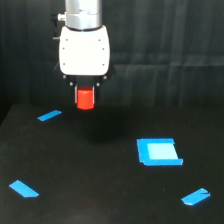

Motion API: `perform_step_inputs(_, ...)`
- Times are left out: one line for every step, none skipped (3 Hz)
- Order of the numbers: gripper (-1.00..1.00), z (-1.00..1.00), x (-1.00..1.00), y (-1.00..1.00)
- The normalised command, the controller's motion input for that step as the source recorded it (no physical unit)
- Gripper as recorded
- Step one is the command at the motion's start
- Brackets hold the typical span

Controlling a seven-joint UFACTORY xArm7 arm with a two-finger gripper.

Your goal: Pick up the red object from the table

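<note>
The red object [85, 98] is a small bright red-orange short cylinder. It hangs under my white gripper [85, 95], held between the dark fingers, which are mostly hidden around it. It is lifted well above the black table [100, 190], with a faint shadow on the surface below it. The gripper body and silver wrist stand at the upper left of the exterior view.
A blue square patch [158, 151] lies on the table at the exterior view's right. Blue tape strips lie at the left back [49, 115], the left front [23, 188] and the right front [195, 197].
</note>
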Motion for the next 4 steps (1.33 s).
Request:
perform_step_inputs(-0.93, 0.21, -0.01, 0.04)
perform_step_inputs(-0.98, 0.09, 0.03, 0.19)
perform_step_inputs(-1.00, 0.14, 0.13, 0.10)
perform_step_inputs(-1.00, 0.17, -0.03, -0.08)
